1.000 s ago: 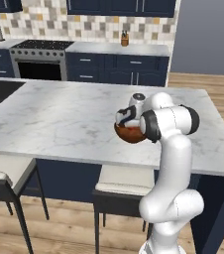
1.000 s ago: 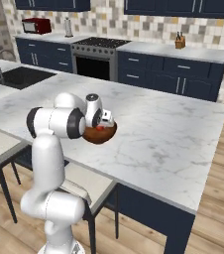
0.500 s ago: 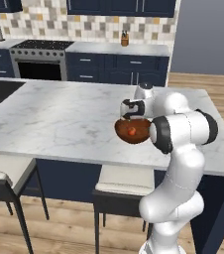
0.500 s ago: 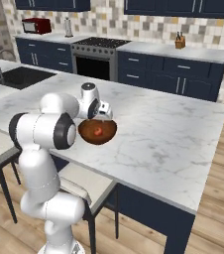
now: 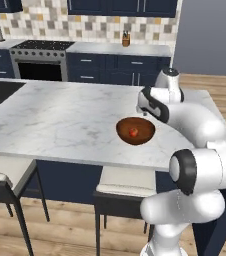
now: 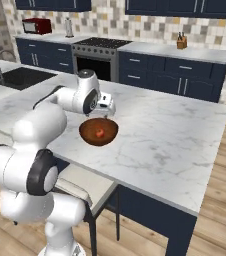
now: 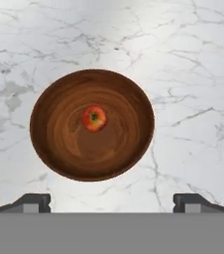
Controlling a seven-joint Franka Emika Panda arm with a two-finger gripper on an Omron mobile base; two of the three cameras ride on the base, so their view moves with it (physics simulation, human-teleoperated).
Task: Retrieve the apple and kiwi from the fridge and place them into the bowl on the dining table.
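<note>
Since the frame 1 second back, the gripper has risen off the bowl; the apple lies loose in the bowl. I confirm this in all 3 views.

The small round red-orange apple (image 7: pixel 94 118) rests on the floor of the round dark-brown wooden bowl (image 7: pixel 59 149), slightly toward 11 o'clock of the bowl's centre in the hand view, stem dimple up. It also shows as a red spot inside the bowl in the left base view (image 5: pixel 133 132) and the right base view (image 6: pixel 100 133). Nothing touches it but the bowl.

The bowl (image 5: pixel 125 134) stands upright on the long white grey-veined marble dining table (image 5: pixel 60 120), near the table edge facing the robot, above a pale-seated black-legged stool (image 5: pixel 125 182).

The 2-finger gripper (image 7: pixel 112 201) hangs above the bowl, looking straight down at it. I see its 2 dark fingertips (image 7: pixel 32 201) spread wide, 1 at each lower corner of the hand view, both clear of the bowl's rim at 6 o'clock, with nothing between them. In the right base view the gripper (image 6: pixel 106 106) sits just above the bowl's far rim.
</note>
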